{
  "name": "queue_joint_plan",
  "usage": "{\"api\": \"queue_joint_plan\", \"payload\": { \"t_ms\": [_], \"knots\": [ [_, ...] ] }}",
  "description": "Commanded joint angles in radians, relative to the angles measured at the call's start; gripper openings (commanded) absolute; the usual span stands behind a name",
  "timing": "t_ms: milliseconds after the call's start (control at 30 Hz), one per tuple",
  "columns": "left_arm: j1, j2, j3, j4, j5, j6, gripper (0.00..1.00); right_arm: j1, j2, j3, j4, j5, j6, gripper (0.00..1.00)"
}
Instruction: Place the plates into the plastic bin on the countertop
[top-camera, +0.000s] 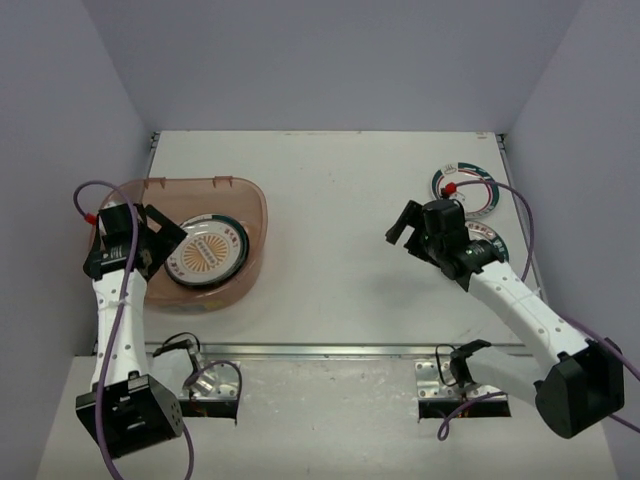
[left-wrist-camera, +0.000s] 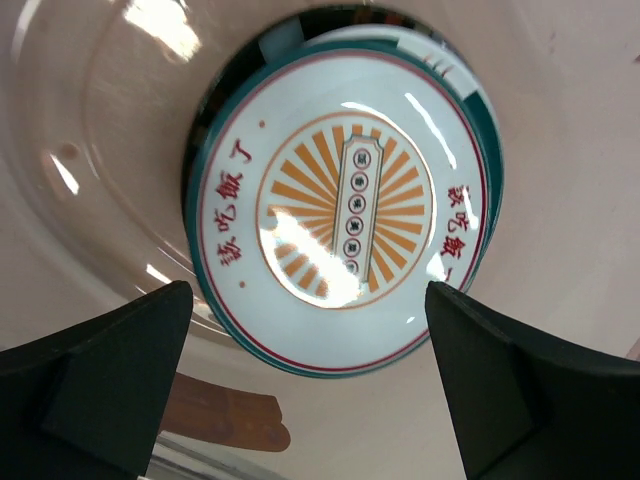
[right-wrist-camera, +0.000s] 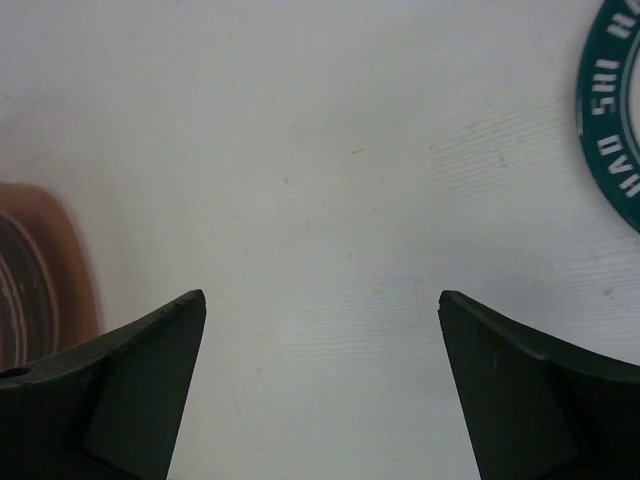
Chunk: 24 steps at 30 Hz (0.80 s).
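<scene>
The plastic bin (top-camera: 250, 200) sits at the left of the countertop (top-camera: 340, 200). In it lies a stack of plates with the orange sunburst plate (top-camera: 207, 252) on top. My left gripper (top-camera: 172, 240) is open and empty, just above the bin's left side. In the left wrist view the sunburst plate (left-wrist-camera: 345, 210) lies ahead of my open gripper (left-wrist-camera: 310, 300), apart from both fingers. My right gripper (top-camera: 405, 226) is open and empty over the bare counter. A white plate with a teal-and-red rim (top-camera: 466, 188) and a dark-rimmed plate (top-camera: 492, 250), partly hidden under the right arm, lie at the right.
The right wrist view shows my open gripper (right-wrist-camera: 322, 298) over white counter, the dark plate's rim (right-wrist-camera: 610, 130) at the right edge and the bin (right-wrist-camera: 40, 270) at the left edge. Lavender walls enclose the counter. A metal strip (top-camera: 320, 350) runs along its front.
</scene>
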Motion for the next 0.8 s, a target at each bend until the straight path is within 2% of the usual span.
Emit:
{"api": "queue_joint_plan", "payload": {
  "t_ms": [0,167,233,300,367,567,667,767],
  "knots": [
    [-0.003,-0.059,0.117,-0.103,-0.151,0.043,1.0,-0.022,0.033,0.111,-0.092,0.284,0.111,0.99],
    [-0.004,-0.07,0.108,-0.1,-0.098,0.103,1.0,-0.099,0.109,0.199,-0.144,0.216,0.09,0.99],
    [-0.004,-0.105,0.102,-0.062,0.039,0.155,1.0,-0.153,0.127,0.216,-0.162,0.225,0.102,0.99],
    [-0.003,-0.144,0.091,0.015,0.216,0.177,1.0,-0.257,0.164,0.233,-0.166,0.206,0.13,0.99],
    [-0.003,-0.207,0.07,0.111,0.284,0.177,1.0,-0.365,0.23,0.258,-0.158,0.167,0.153,0.99],
    [-0.003,-0.354,-0.012,0.215,0.292,0.169,1.0,-0.448,0.445,0.376,-0.172,0.307,0.204,0.99],
    [-0.005,-0.422,-0.047,0.242,0.284,0.159,1.0,-0.466,0.625,0.475,-0.179,0.373,0.182,0.99],
    [-0.027,-0.423,-0.058,0.248,0.284,0.158,1.0,-0.491,0.719,0.567,-0.166,0.406,0.103,0.99]
  ]
}}
